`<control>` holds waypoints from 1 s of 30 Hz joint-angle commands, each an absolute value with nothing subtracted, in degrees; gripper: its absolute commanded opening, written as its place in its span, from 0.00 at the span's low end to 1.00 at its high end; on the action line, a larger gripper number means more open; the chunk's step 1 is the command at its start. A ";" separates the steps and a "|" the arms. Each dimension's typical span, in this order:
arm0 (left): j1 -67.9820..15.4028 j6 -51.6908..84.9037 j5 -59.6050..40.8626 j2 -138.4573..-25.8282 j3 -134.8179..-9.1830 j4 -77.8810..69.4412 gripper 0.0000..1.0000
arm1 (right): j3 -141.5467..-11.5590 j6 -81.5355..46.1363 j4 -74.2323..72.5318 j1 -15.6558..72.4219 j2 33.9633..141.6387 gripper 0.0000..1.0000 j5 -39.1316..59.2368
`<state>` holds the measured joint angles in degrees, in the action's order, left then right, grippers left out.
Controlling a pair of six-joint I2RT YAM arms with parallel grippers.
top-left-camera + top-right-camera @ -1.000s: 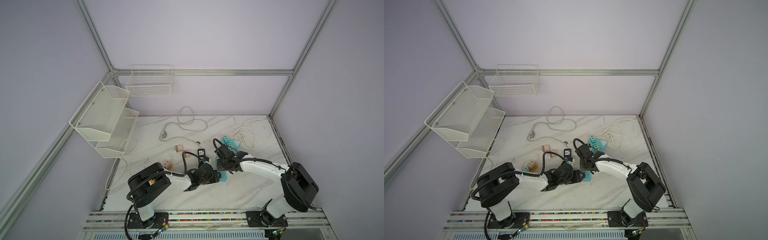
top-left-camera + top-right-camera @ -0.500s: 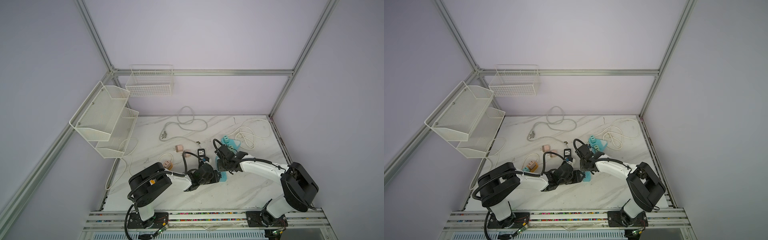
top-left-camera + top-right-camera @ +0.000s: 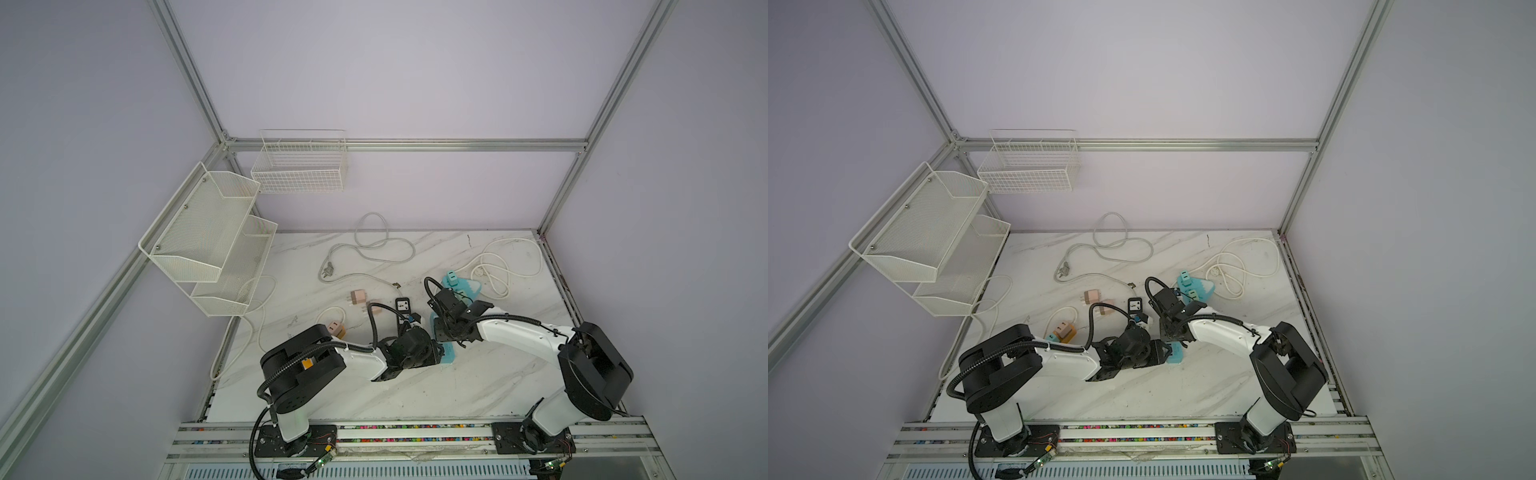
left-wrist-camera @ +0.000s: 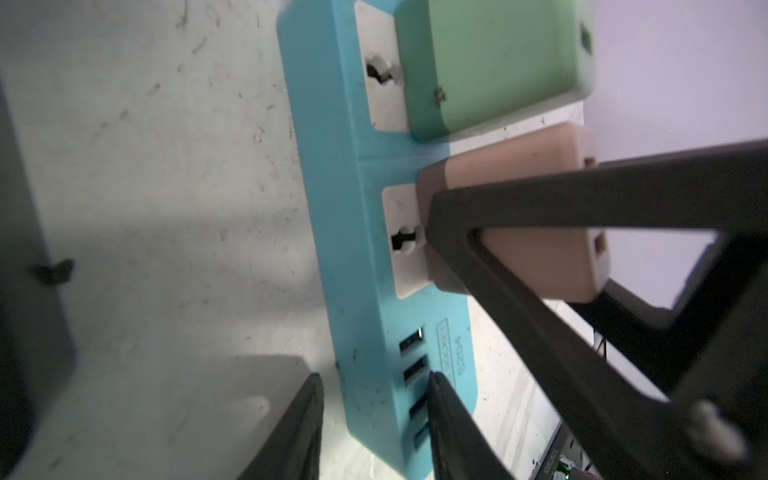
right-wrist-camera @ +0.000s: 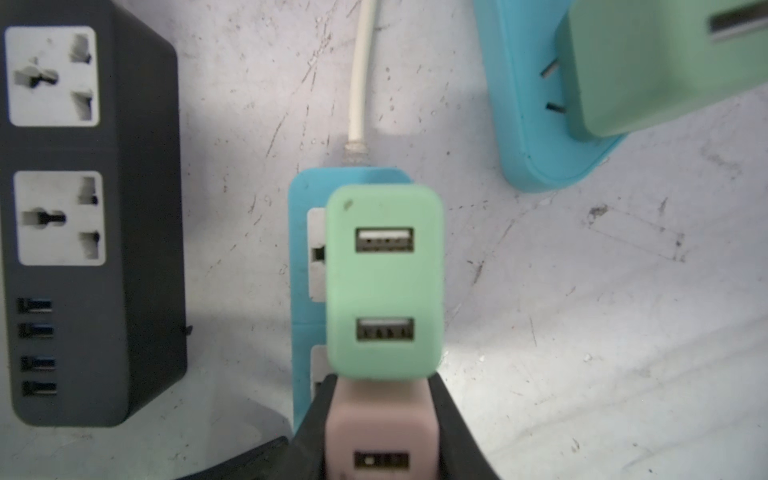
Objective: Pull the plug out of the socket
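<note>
Right wrist view: the right gripper (image 5: 381,399) is closed on the pink plug (image 5: 380,436) at the bottom centre of the frame, with one black finger flat against each side of it. The pink plug sits in the blue strip (image 5: 301,332), just below a green plug (image 5: 384,282) that fills the strip's other socket. A white cord (image 5: 359,83) leaves the strip toward the top of the frame.

In the left wrist view the pink plug's (image 4: 519,166) base lies flush on the socket face, centre right of the frame. No prong shows, so it looks fully seated. The left gripper (image 4: 374,376) is at the bottom of that frame, its jaws part-way apart astride the strip's USB end. One finger stands off the strip's edge with a sliver of table between, and the other overlaps the strip's face. Whether they press on the strip I cannot tell.

In both top views the two grippers meet low in the middle of the table (image 3: 457,395), and only scraps of the strip show beneath them.

At the left of the right wrist view lies a black strip (image 5: 124,208) with both sockets bare. At the upper right a second strip (image 5: 523,124) carries a second green plug (image 5: 665,62) with its prongs partly showing.

By my reading, the reach and the grasp on the plug are done and bracing the strip is under way. The pull itself has not begun. What is left is a firm hold on the strip, then a straight draw away from the socket face until the prongs clear.
</note>
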<state>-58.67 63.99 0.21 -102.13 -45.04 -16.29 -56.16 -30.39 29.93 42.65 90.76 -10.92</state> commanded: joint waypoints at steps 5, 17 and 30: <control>-59.50 63.22 1.81 -105.32 -46.60 -4.92 0.40 | -57.96 -31.29 32.55 42.52 89.93 0.23 -14.72; -59.50 63.11 1.85 -105.07 -46.41 -4.66 0.40 | -58.31 -31.30 32.42 42.50 88.57 0.21 -13.56; -59.50 62.29 1.93 -103.49 -47.36 -3.60 0.40 | -58.54 -30.91 34.25 42.45 84.44 0.20 -15.64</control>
<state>-58.96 63.88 0.89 -102.08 -46.50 -13.47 -56.80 -30.76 32.34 42.68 87.13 -13.32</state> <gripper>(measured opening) 0.398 0.305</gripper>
